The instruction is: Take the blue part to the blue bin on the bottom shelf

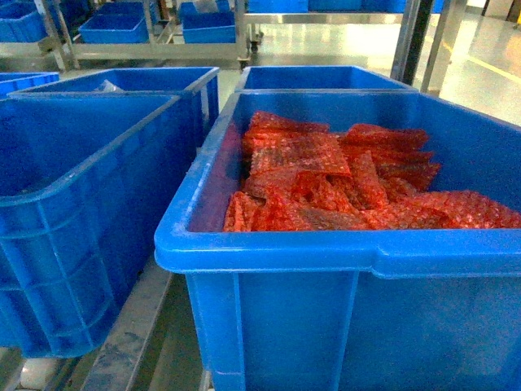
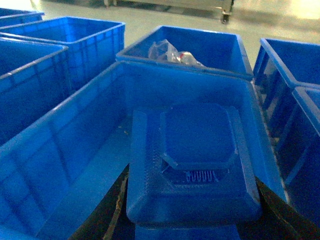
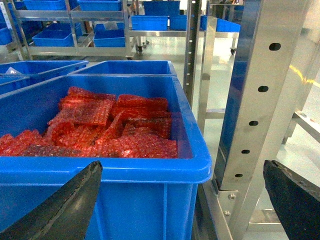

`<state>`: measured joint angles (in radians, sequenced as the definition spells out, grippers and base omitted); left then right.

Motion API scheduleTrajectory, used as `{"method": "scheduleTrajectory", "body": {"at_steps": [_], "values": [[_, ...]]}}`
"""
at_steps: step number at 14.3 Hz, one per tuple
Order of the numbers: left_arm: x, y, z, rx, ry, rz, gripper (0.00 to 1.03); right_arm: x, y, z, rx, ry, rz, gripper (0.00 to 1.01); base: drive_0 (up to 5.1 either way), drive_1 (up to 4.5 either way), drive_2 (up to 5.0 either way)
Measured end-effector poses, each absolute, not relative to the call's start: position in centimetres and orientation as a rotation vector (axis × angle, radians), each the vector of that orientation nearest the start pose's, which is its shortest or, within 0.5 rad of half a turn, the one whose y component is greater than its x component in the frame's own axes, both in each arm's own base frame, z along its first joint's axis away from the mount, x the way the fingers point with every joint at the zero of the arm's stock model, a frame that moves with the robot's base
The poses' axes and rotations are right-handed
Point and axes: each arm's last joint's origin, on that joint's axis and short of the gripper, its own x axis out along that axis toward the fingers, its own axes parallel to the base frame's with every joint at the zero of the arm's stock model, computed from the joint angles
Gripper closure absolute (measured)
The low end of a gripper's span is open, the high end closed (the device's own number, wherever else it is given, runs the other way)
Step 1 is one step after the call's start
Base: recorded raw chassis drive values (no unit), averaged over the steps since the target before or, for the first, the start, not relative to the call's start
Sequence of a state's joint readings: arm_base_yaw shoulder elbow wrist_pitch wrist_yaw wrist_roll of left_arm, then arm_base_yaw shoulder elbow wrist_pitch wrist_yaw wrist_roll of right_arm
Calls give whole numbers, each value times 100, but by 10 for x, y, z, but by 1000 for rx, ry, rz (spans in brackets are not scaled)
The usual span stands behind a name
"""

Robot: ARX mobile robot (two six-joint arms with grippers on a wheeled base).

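The blue part [image 2: 195, 160], a square plastic piece with a raised octagonal top, is held between the dark fingers [image 2: 117, 205] of my left gripper [image 2: 192, 220], which is shut on it. It hangs over the inside of an empty blue bin [image 2: 65, 165], the same bin that stands at the left in the head view [image 1: 81, 204]. My right gripper [image 3: 180, 200] is open with nothing between its fingers [image 3: 65, 205]. It sits in front of the outer corner of another blue bin [image 3: 165, 200]. Neither gripper shows in the head view.
The right bin [image 1: 326, 326] holds several red bubble-wrap bags [image 1: 342, 179]. A bin behind the empty one holds a clear plastic bag [image 2: 172, 52]. A perforated metal shelf post [image 3: 260, 90] rises just right of the red-bag bin. More blue bins stand on racks at the back [image 1: 207, 24].
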<state>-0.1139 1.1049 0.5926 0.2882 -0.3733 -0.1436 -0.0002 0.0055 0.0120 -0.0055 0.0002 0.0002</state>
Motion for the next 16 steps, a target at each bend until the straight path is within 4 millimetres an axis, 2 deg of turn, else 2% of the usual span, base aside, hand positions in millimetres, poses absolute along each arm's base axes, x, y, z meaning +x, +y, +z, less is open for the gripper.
{"method": "scheduleTrajectory", "body": {"at_steps": [2, 4, 6, 7, 16], "values": [[239, -19, 252, -74, 183, 266, 59, 97, 0, 167, 0, -1, 0, 3, 0, 0, 0], [241, -19, 262, -56, 150, 268, 35, 97, 0, 167, 0, -1, 0, 3, 0, 0, 0], [240, -19, 262, -52, 155, 268, 10, 97, 0, 167, 0, -1, 0, 3, 0, 0, 0], [240, -19, 262, -51, 156, 268, 3, 97, 0, 167, 0, -1, 0, 3, 0, 0, 0], [240, -19, 262, -51, 155, 268, 5, 97, 0, 167, 0, -1, 0, 3, 0, 0, 0]]}}
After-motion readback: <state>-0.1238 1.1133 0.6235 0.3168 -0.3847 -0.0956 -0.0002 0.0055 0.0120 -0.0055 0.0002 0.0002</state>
